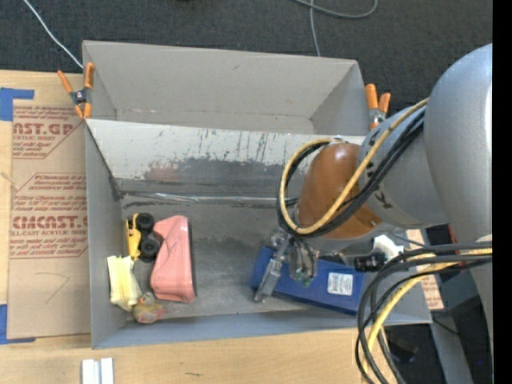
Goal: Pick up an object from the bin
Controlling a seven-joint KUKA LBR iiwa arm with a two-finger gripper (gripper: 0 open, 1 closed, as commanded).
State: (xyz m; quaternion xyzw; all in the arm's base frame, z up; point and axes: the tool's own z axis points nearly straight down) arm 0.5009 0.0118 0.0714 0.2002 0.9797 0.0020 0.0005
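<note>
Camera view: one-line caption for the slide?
KUKA arm's tool at the left end of a flat blue box, lower right of the grey bin; pink pad lies far left.

grey bin (228, 250) holding loose things | pink pad (174, 261), yellow-black toy (141, 235), pale yellow piece (120, 282) lying left | 1 blue box (324, 284) lying right

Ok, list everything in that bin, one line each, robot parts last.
flat box: one, blue with white label, floor at lower right
soft pad: one, pink, floor at left
small toy: one, yellow and black, beside the pad's upper left
pale piece: one, light yellow, lower left corner
mottled lump: one, pinkish yellow, front wall, below the pad
bin: one, grey metal
gripper: one, metal, at the box's left end
arm: one, grey with orange cover and cables, from the right
</note>
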